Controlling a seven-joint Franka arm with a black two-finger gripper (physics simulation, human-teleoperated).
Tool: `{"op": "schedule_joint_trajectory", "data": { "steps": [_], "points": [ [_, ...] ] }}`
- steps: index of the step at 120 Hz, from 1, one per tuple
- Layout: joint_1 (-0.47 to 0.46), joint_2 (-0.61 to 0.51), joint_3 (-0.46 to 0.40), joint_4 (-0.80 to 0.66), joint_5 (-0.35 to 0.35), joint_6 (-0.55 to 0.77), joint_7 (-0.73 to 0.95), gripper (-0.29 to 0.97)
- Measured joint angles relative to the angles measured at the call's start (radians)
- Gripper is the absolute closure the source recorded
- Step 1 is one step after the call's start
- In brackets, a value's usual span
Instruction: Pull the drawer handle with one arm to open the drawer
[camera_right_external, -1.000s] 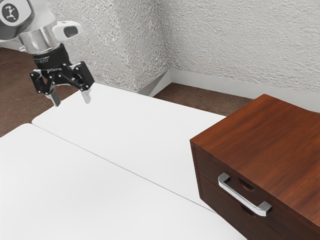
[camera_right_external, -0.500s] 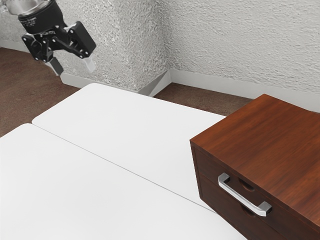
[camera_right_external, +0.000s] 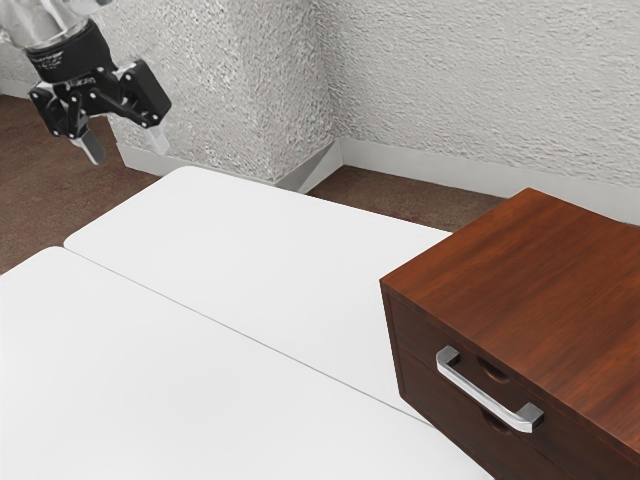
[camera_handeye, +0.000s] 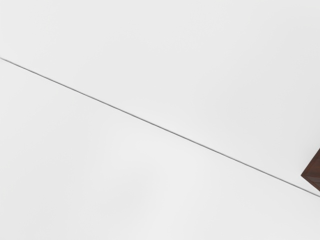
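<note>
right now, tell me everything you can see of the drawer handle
The drawer handle is a slim silver bar, metal by its look, bent at both ends into the dark wood drawer front of the cabinet at the exterior view's lower right. It stands off the front, with shadowed hollows behind it, and the front looks flush, not pulled. Nothing touches it: the open pincer hangs far off at the upper left.

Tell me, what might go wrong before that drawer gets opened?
The gripper hangs open, high up and far from the handle; the long approach could end misaligned and miss that slim bar. The handle sits low, close to the table, so the gripper might strike it or the drawer front.
</note>
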Motion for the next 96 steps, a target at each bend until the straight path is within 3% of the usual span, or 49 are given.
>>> {"op": "schedule_joint_trajectory", "data": {
  "steps": [31, 46, 96],
  "points": [
    [-0.031, 0.034, -0.004, -0.041, -0.016, 0.002, -0.003, 0.00],
    [-0.069, -0.109, -0.008, -0.273, -0.038, 0.030, -0.004, 0.00],
    [-0.059, -0.526, -0.039, -0.871, -0.049, 0.104, -0.006, 0.00]
  ]
}}
